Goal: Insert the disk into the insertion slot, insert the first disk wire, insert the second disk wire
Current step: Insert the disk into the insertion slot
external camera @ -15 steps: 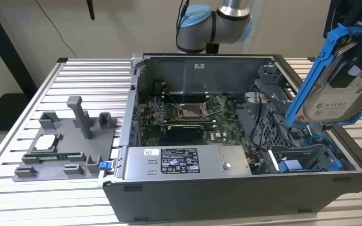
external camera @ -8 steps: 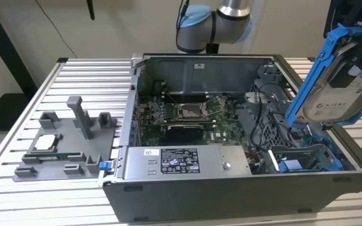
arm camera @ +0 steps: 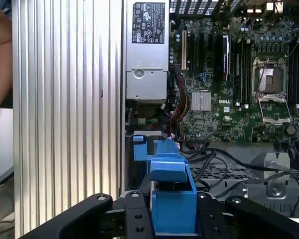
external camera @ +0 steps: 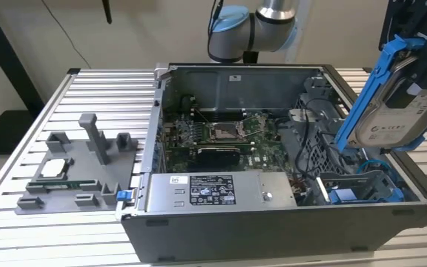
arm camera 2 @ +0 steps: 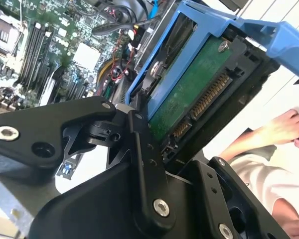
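Note:
The disk (external camera: 395,119), a silver-grey drive with a pale label in a bright blue carrier, hangs tilted and nearly on edge above the open computer case's right side. My gripper (external camera: 421,69) is shut on it from above. In the second wrist view the disk (arm camera 2: 189,94) shows its green circuit board and connector between the black fingers (arm camera 2: 144,149). The first wrist view has my gripper (arm camera: 172,211) clamped around the blue carrier (arm camera: 172,194). Below the disk, in the case's near right corner, lies the insertion slot (external camera: 362,192), a grey bay with blue rails. A blue cable (external camera: 375,165) curls beside it.
The case holds a motherboard (external camera: 221,133) and a grey power supply box (external camera: 221,192) with a sticker. A grey fixture (external camera: 80,167) with small parts stands on the slatted table at the exterior view's left. A person's hand (arm camera 2: 284,127) is nearby.

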Controlling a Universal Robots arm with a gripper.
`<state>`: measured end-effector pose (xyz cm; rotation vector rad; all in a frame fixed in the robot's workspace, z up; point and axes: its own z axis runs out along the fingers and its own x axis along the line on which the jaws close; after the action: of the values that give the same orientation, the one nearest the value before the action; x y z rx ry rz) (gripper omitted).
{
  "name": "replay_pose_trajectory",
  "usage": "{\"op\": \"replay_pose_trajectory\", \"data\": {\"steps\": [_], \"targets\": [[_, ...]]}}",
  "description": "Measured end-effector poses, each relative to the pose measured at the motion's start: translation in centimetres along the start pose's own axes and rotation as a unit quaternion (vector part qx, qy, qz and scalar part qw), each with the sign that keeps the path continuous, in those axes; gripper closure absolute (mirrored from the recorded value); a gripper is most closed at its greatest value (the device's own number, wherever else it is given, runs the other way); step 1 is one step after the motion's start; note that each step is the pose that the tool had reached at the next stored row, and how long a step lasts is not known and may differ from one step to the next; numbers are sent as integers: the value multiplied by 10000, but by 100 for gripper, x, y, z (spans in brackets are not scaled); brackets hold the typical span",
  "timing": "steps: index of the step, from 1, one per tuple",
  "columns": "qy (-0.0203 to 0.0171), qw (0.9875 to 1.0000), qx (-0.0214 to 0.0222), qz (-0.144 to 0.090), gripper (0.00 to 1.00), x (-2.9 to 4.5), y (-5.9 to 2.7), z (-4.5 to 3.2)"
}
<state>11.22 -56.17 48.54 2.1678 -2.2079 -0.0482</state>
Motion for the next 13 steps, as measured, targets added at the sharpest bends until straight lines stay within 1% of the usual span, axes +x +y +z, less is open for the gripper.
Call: {"op": "replay_pose_trajectory", "data": {"steps": [2, 3, 5, 6, 13], "targets": [[0, 10000, -20, 1, 100, 0, -5, 24], [-1, 10000, -38, 1, 100, 0, -9, 34], [0, 10000, -94, 0, 100, 0, -24, 48], [2, 9999, -108, 0, 100, -1, -30, 57], [-3, 9999, -109, -1, 100, 2, -51, 130]]}}
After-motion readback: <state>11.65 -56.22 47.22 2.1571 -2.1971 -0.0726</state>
